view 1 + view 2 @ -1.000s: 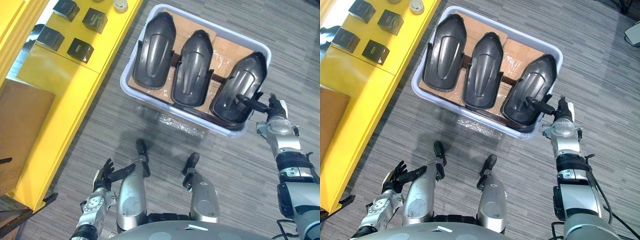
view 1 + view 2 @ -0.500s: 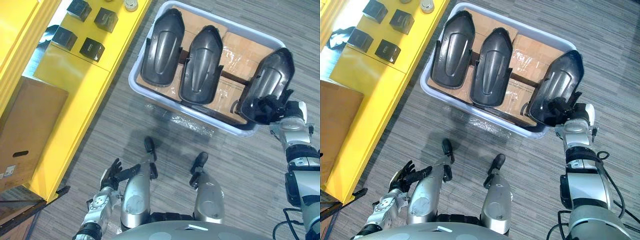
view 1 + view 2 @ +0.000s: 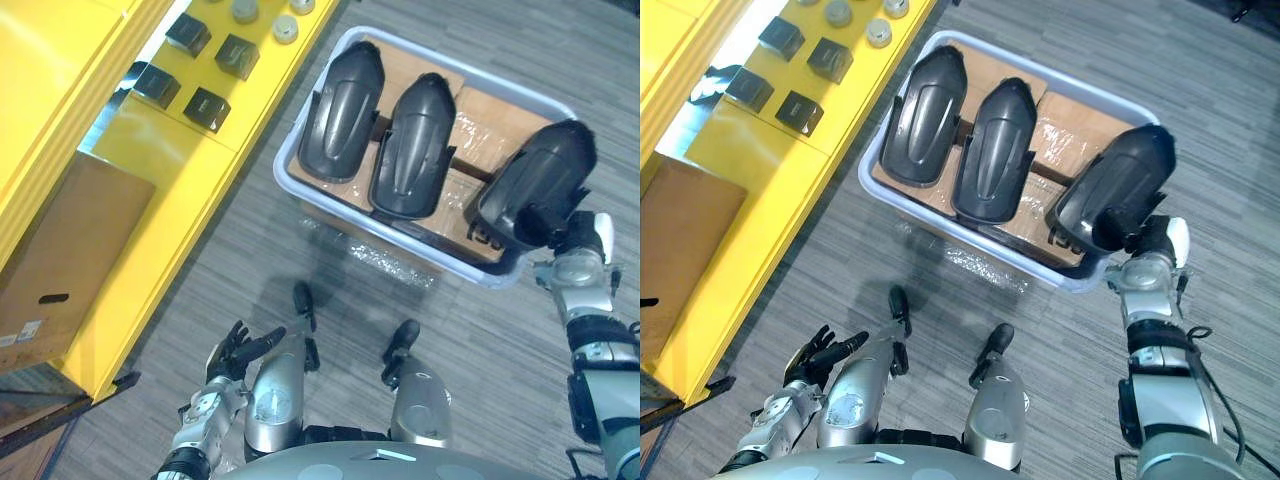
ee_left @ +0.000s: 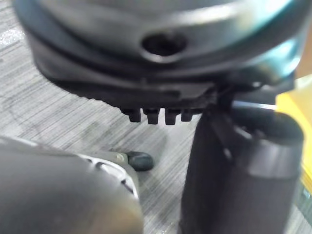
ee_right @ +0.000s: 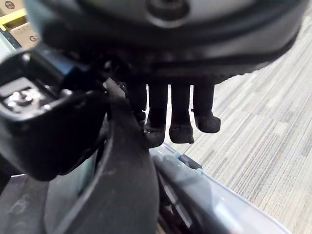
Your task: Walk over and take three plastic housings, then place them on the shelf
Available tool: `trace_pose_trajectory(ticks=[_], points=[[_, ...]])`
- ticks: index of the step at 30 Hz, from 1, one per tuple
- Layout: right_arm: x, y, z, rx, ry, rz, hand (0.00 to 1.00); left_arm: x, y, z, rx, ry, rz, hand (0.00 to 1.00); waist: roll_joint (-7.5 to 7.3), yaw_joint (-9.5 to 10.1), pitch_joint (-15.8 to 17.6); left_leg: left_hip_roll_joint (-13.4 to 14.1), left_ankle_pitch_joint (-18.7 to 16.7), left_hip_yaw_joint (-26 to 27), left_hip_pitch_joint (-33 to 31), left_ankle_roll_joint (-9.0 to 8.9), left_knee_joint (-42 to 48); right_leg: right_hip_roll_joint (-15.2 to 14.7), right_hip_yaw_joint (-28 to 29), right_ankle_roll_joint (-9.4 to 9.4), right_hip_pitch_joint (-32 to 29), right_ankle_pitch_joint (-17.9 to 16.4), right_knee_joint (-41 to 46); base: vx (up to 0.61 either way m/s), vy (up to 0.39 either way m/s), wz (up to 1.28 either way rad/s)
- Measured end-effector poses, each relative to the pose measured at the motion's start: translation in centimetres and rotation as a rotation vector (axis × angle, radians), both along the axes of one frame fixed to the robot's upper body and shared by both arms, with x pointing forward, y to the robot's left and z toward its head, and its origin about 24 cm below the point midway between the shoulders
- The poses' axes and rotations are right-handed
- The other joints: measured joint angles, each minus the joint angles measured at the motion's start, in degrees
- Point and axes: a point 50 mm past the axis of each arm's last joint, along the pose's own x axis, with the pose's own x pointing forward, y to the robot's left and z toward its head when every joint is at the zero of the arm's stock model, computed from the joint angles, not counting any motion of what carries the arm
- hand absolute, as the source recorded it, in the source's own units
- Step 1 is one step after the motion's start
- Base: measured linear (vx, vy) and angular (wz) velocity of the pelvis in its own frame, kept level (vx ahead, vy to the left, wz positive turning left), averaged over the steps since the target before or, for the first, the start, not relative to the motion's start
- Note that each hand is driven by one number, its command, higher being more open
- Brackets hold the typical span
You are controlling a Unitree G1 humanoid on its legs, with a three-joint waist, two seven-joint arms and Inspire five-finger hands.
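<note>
Gripping housing (image 3: 535, 180) rim, R hand (image 3: 572, 235) mostly hidden.

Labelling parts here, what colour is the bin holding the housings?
Pale lavender-grey bin, clearest in the right eye view.

You see each housing (image 3: 412, 145) glossy charcoal, near black. Bin (image 3: 380, 240) pale lavender-white; cardboard (image 3: 480, 108) inside plain tan. Shelf (image 3: 150, 160) bright yellow; small boxes (image 3: 207, 108) on it black, round caps (image 3: 286, 28) dull grey. Big carton (image 3: 70, 250) brown. Floor (image 3: 250, 230) grey, fine streaked stripes. Your left hand (image 3: 235, 352) black; right hand (image 3: 572, 232) black, thumb cover white.
</note>
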Motion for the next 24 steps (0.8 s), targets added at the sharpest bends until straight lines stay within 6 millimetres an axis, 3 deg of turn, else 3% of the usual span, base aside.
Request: trace_pose_trajectory(ticks=[5,8,13,18,24], points=[[-2.8,3.2,-4.0,-0.017,0.061,0.069,0.0,-1.1,0.5,-0.4,-0.003,0.034,0.033,1.0,-3.41,-1.18,-5.1,-0.23,0.33,1.24,4.64,-0.51,-3.1,0.64,0.32,0.26,3.56,-0.01,-2.24,0.09,-0.029,-0.08],[-4.6,3.8,-4.7,-0.007,0.056,0.054,0.0,-1.0,0.4,0.0,-0.004,0.003,0.029,1.0,-4.47,-2.13,-8.65,-0.38,0.56,1.75,7.15,-0.83,-4.5,0.89,0.34,0.42,5.63,0.0,-3.33,0.07,-0.017,-0.06],[-5.7,2.7,-2.3,-0.113,-0.024,0.004,0.0,1.0,-0.1,2.9,-0.001,-0.163,0.023,1.0,-4.27,-4.21,-12.79,-0.15,-0.84,3.45,9.62,-1.79,-4.81,1.4,1.27,1.15,8.19,0.47,-5.46,0.01,0.0,-0.14],[-6.3,2.2,-0.4,-0.239,-0.086,-0.022,0.0,3.3,-1.2,6.5,-0.097,-0.356,-0.045,1.0,-3.46,-4.84,-16.23,0.25,-1.48,4.59,11.63,-2.06,-4.8,1.99,1.73,1.27,10.15,1.11,-7.12,0.01,-0.009,-0.13],[-5.5,2.7,2.0,-0.377,-0.195,0.069,0.0,5.9,-3.9,13.3,-0.272,-0.631,-0.276,1.0,-2.25,-4.85,-17.3,0.15,-1.01,4.57,12.87,-1.44,-4.76,2.01,1.66,1.44,11.63,1.69,-7.53,0.0,0.0,0.0]])
